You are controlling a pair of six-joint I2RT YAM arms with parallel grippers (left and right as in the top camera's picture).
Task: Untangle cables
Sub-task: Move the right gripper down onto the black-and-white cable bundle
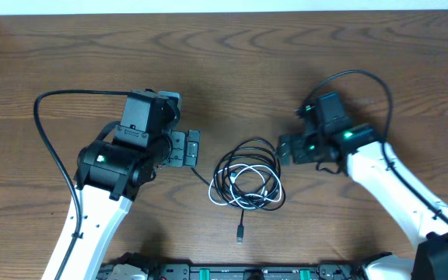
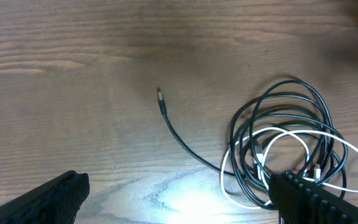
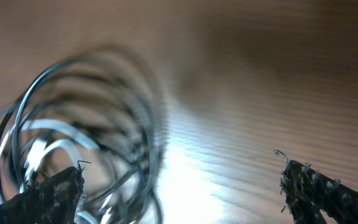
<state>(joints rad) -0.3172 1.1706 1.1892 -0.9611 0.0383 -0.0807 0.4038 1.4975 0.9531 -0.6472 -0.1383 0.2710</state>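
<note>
The cables (image 1: 273,180) lie in a loose coil at the table's middle: black loops with a white one (image 1: 247,204) woven through. One black tail ends in a plug (image 1: 240,233) toward the front edge. A second black tail runs left to a plug (image 2: 160,96). My left gripper (image 1: 196,148) is open just left of the coil, with nothing between its fingers (image 2: 48,199). In the left wrist view the coil (image 2: 246,149) lies by the right finger (image 2: 309,199). My right gripper (image 1: 284,149) is open at the coil's right edge. There the blurred loops (image 3: 151,118) sit by its left finger (image 3: 48,199).
The thick black cables of the arms arch over the table, one at the left (image 1: 45,132) and one at the right (image 1: 364,76). A black equipment rail (image 1: 239,272) runs along the front edge. Bare wood (image 1: 247,62) stretches behind the coil.
</note>
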